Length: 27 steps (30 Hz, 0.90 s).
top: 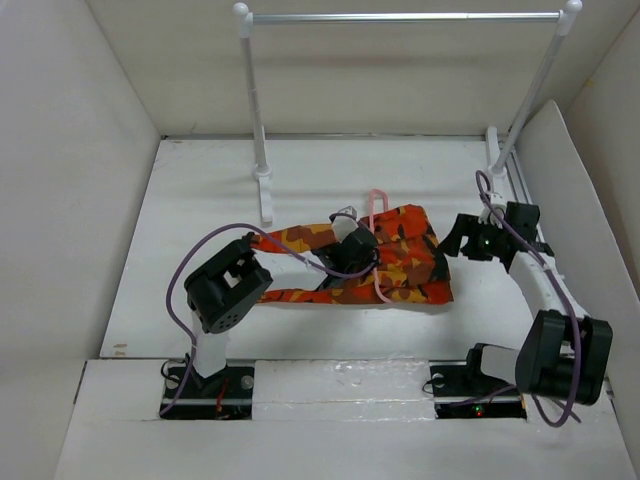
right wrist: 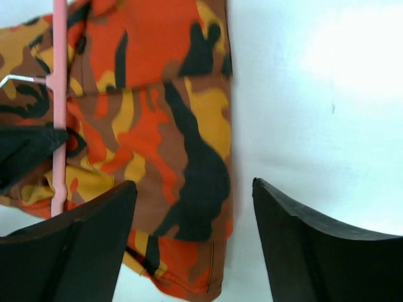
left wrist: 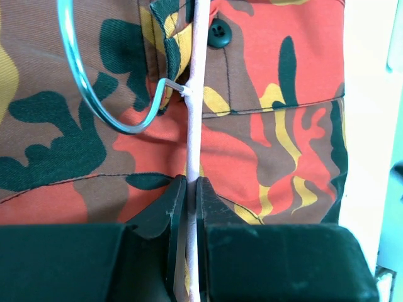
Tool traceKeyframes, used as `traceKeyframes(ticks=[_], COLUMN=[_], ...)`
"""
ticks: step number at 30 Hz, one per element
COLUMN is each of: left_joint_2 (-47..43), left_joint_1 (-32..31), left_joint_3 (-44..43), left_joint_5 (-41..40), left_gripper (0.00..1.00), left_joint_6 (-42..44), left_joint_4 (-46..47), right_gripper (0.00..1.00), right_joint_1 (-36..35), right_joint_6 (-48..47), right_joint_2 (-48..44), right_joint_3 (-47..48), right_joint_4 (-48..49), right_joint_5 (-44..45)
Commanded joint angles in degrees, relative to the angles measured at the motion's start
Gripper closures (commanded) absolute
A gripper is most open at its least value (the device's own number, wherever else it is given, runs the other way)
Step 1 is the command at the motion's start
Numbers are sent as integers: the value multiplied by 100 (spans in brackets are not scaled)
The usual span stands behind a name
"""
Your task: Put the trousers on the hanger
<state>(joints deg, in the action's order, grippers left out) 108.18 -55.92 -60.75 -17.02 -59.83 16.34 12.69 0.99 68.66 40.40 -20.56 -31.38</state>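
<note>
Your left gripper (left wrist: 192, 187) is pinched tight on the thin pink bar of the hanger (left wrist: 194, 126). The hanger lies on top of the trousers (left wrist: 271, 126), which are spread flat mid-table (top: 200, 200), and its metal hook (left wrist: 129, 129) curves off over the cloth. Your right gripper (right wrist: 193, 182) hangs empty at the trousers' right edge with its fingers spread wide, one above the camouflage cloth, the other above bare table.

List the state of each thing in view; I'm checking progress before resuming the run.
Trousers: lying flat on the table, not hung.
Pink hanger: lying across the trousers, gripped at its bar.
Left gripper: shut on the hanger.
Right gripper: open, holding nothing.
Rail: standing upright.
</note>
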Motion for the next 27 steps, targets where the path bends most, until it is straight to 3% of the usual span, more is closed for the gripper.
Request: traceKeyframes(ticks=[1,5,9,15,16,17,18,19,20,27], left_joint_2=[71,-7,-244,-298,-332,-333,-359,-377,-411,-929], left_joint_1=[-86,-86,-33,-33,19,20,20,72,151,406], left_joint_3=[-156,-165,28,72,90,90,142,169,221,949], left_joint_5=[-232,-302,-346,-346,-372,-381,-381,-373,-338,-434], left_gripper=[100,100,100,100,100,100,100,100,100,100], left_joint_6=[306,402,490,578,656,657,675,701,719,946], left_joint_4=[-597,-737,-650,-667,-728,-729,-737,-781,-799,-930], right_gripper=[19,18,18,22,49,50,64,92,100,100], right_joint_1=[-240,-416,-469,-583,-583,-583,-461,-382,-285,671], right_joint_6=[-188,-240,-126,251,313,314,453,533,629,973], right_joint_2=[322,1280,1518,1914,1931,1923,1897,1853,1739,1291], right_joint_3=[801,1356,744,135,48,47,12,-49,-85,20], right_joint_4=[436,298,727,1378,1596,1599,1799,1888,1967,2223], right_joint_5=[52,-36,167,-474,-570,-641,-711,-773,-817,-712])
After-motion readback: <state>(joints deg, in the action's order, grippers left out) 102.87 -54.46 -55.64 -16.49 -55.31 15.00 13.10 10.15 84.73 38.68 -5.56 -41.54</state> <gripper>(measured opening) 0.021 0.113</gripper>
